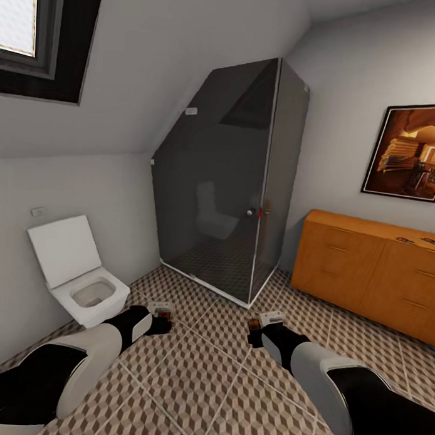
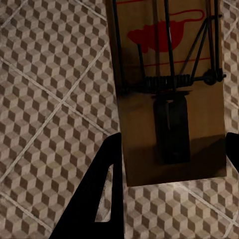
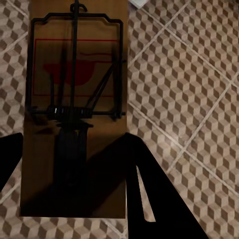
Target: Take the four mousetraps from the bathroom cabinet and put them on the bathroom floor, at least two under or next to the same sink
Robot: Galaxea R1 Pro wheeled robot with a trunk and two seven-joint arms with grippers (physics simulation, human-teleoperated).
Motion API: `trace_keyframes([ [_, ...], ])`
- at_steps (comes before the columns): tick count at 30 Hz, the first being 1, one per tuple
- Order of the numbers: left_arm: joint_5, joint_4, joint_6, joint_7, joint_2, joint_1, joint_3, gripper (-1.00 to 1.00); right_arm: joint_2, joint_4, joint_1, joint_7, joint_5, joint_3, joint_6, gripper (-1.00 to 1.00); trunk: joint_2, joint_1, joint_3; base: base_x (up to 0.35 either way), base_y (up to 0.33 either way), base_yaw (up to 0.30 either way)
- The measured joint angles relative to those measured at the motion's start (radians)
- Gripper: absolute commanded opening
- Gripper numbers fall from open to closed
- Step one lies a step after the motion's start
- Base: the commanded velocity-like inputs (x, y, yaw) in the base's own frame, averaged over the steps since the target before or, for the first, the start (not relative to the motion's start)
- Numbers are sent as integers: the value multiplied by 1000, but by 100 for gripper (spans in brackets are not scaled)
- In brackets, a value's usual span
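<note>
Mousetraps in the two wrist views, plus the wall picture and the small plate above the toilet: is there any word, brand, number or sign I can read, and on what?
No readable text anywhere.
Mousetrap in the left claw: a red printed shape and red outline, no letters.
Mousetrap in the right claw: a red shape in a red frame, no letters.
Wall picture: an orange-brown image, no caption.
Small wall plate above the toilet: too small to read.

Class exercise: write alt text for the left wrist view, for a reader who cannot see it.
A tan wooden mousetrap with dark wire spring and red mark sits between the left gripper's dark fingers, above the cube-patterned bathroom floor.
</note>
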Motion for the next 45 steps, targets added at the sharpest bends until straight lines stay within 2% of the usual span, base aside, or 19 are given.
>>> trace_keyframes([
  [5, 1, 0, 2, 0, 14, 0, 0, -100, 0, 0, 0, -1, 0, 0, 0, -100, 0, 0, 0, 0, 0, 269],
  [9, 19, 0, 20, -7, 50, 0, 5, -100, 1, 0, 0, -1, 0, 0, 0, -100, 0, 0, 0, 0, 0, 269],
  [11, 63, -4, 78, -12, 76, 0, 6, -100, 1, 0, 0, -1, 0, 0, 0, -100, 0, 0, 0, 0, 0, 269],
  [14, 147, -10, 150, -24, 108, 0, 6, -100, 1, 0, 0, -1, 0, 0, 0, -100, 0, 0, 0, 0, 0, 269],
  [17, 188, -13, 170, -28, 124, 0, 4, -100, 1, 0, 0, -1, 0, 0, 0, -100, 0, 0, 0, 0, 0, 269],
  [23, 199, -13, 174, -30, 129, 0, -1, -100, 1, 0, 0, -1, 0, 0, 0, -100, 0, 0, 0, 0, 0, 269],
  [33, 197, -13, 140, -30, 130, 0, -5, -100, 1, 0, 0, -1, 0, 0, 0, -100, 0, 0, 0, 0, 0, 269],
  [45, 196, -13, 134, -30, 127, 0, -5, -100, 1, 0, 0, -1, 0, 0, 0, -100, 0, 0, 0, 0, 0, 247],
])
